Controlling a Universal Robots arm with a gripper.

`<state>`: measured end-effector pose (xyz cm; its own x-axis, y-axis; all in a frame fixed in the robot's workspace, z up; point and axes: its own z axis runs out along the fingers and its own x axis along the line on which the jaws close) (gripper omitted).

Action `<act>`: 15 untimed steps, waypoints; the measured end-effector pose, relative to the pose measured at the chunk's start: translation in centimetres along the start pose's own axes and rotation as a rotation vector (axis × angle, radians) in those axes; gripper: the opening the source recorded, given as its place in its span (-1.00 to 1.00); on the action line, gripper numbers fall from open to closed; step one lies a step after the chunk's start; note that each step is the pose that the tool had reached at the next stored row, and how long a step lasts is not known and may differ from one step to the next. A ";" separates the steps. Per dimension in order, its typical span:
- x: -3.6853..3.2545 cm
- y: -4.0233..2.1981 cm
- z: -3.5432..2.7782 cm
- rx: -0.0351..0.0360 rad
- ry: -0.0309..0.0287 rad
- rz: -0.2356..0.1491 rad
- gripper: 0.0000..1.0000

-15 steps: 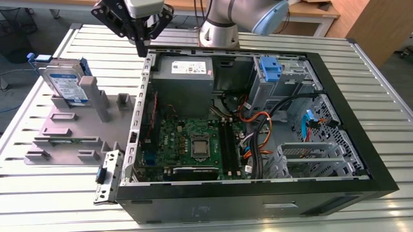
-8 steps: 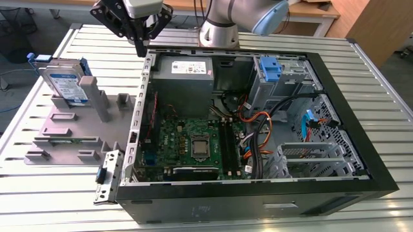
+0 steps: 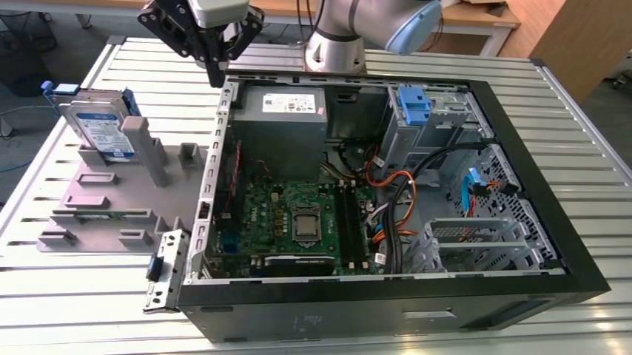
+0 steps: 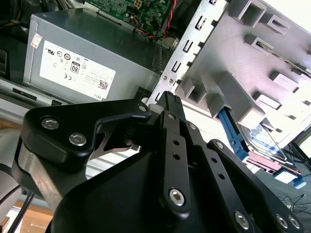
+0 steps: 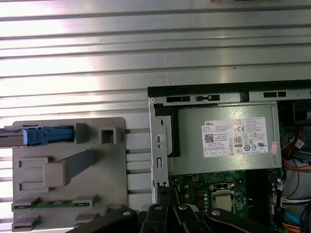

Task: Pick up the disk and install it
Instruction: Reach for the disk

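Observation:
The disk point(image 3: 99, 127) stands upright on its edge in a slot of the grey holder point(image 3: 109, 203) at the exterior view's left, silver with a white-and-blue label and blue rails. It appears edge-on in the first wrist view point(image 5: 34, 136) and partly behind the holder in the second wrist view point(image 4: 266, 141). My gripper point(image 3: 214, 72) hangs above the case's rear corner, to the exterior view's right of the disk and well apart from it. Its black fingers point(image 4: 168, 104) are shut together with nothing between them. The same tips point(image 5: 163, 193) hover over the case edge.
The open computer case point(image 3: 553, 244) lies on the slatted metal table point(image 3: 89, 303). Inside are the grey power supply point(image 3: 281, 107), the motherboard point(image 3: 296, 222), cables and a blue bracket point(image 3: 415, 107) in the drive cage. A loose bracket point(image 3: 163, 270) leans at the case's front corner.

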<state>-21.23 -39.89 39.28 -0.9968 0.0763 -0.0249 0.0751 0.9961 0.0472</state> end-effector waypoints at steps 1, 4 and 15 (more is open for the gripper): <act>0.09 -0.01 0.00 0.0000 0.0000 0.000 -0.79; 0.49 -0.04 0.03 -0.0001 -0.0001 0.000 -0.79; 3.54 -0.28 0.21 -0.0001 -0.0001 0.000 -0.79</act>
<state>-24.77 -39.89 38.97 -0.9968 0.0765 -0.0250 0.0752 0.9960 0.0474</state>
